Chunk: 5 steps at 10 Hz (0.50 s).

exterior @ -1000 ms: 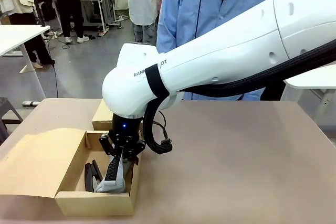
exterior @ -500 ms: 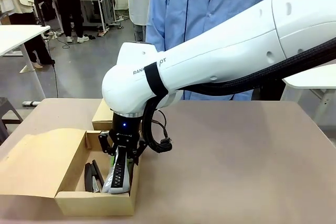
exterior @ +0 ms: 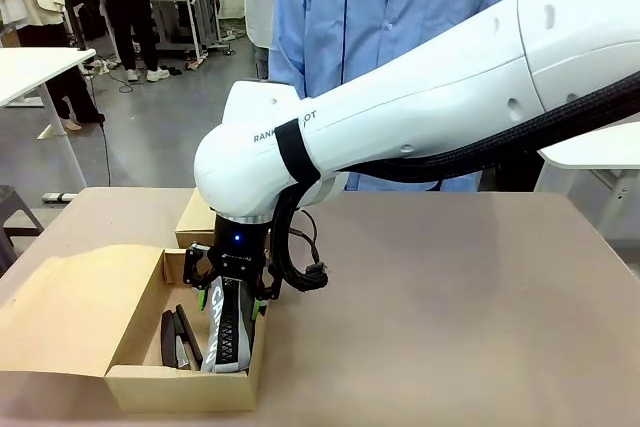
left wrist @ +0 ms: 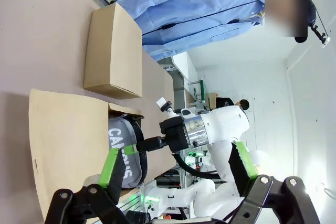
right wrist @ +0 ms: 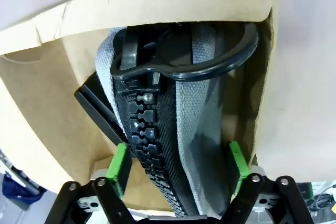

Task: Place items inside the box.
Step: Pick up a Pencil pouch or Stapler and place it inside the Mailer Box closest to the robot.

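Item: grey pencil case (exterior: 227, 332), standing on edge inside the box (exterior: 140, 382) at the near left, beside a black stapler (exterior: 178, 337). Right gripper (exterior: 232, 292) is straddling it, jaws spread, gripping nothing. Step: release. Next: a straight lift clear of the box.

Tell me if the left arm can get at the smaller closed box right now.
Probably yes. In the left wrist view the left gripper is open and empty, and the closed cardboard box lies ahead with bare table around it. The right arm works over the open box beside it, which might crowd the approach.
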Each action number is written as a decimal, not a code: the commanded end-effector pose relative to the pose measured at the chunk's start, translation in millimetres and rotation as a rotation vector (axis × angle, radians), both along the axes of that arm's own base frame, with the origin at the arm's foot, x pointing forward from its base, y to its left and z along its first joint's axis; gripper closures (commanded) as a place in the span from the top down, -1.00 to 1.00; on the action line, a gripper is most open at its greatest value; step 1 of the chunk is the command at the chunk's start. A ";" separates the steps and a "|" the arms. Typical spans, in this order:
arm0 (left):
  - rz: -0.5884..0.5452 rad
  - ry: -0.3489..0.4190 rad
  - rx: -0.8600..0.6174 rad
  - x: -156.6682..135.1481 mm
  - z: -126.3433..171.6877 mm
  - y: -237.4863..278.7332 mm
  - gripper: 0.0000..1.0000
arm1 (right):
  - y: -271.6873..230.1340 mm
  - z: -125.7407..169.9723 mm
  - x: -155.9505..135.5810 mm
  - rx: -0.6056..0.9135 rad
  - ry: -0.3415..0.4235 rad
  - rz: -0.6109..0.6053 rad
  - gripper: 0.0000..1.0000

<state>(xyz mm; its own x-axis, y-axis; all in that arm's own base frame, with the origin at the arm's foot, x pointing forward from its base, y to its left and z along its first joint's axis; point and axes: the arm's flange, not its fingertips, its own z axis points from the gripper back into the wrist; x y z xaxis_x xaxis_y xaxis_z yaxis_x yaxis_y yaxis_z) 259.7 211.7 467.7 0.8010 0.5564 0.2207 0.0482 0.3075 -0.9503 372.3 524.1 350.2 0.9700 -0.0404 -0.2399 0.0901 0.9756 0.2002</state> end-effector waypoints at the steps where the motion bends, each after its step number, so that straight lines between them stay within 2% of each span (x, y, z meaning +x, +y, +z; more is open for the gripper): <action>1: -0.001 -0.027 -0.008 -0.4 0.5 -0.6 1.00 | -3.0 8.3 -3.0 0.010 -0.035 0.002 1.00; 3: -0.001 -0.027 -0.008 -0.4 0.5 -0.6 1.00 | -16.3 25.6 -9.8 0.075 -0.052 0.026 1.00; 5: -0.001 -0.027 -0.008 -0.4 0.5 -0.6 1.00 | -69.3 73.4 -29.1 0.200 -0.110 0.066 1.00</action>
